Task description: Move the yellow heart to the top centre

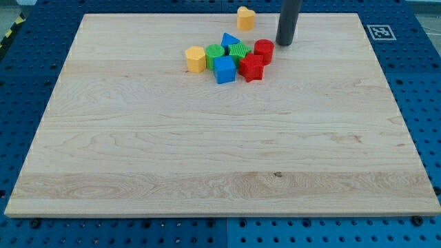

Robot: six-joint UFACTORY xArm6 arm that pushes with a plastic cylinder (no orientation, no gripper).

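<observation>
A: Where is my tip right now?

B: Down on the desk near the view's top, right of centre. There are no fingers to speak of, only a plain dark rod, so it holds nothing. It stands just to the upper right of the red cylinder, close but apart.

A: And the yellow heart?

B: At the top edge, near the centre, to the left of the tip and apart from it.

A: The rest?

B: A cluster below the heart: blue triangle, two green blocks, a red star-like block, a blue cube, and a yellow hexagon-like block at the left end
</observation>
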